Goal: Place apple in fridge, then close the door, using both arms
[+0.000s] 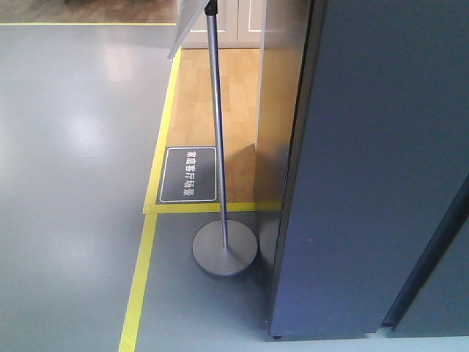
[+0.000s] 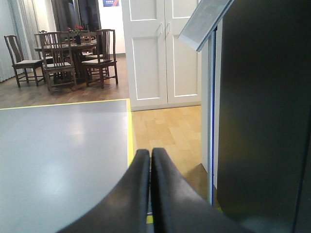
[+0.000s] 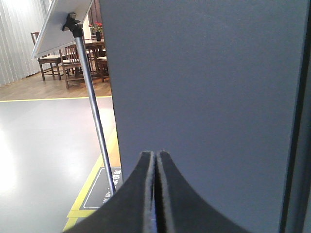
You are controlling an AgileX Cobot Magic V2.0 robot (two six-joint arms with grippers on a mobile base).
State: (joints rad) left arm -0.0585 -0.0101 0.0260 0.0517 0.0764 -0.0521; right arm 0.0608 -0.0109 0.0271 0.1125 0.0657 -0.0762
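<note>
Left gripper [image 2: 150, 156] lower centre, fingers pressed together, empty | right gripper [image 3: 156, 158] lower centre, likewise together | fridge [image 1: 381, 169] dark grey, filling right of frame | sign stand [image 1: 220, 176] centre, beside fridge | apple not visible

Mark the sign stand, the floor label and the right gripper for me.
Sign stand [image 1: 217, 110]: front view, on its metal pole.
Floor label [image 1: 189, 174]: front view, centre of the dark plate with white characters.
Right gripper [image 3: 155, 154]: right wrist view, between the closed fingertips.
</note>
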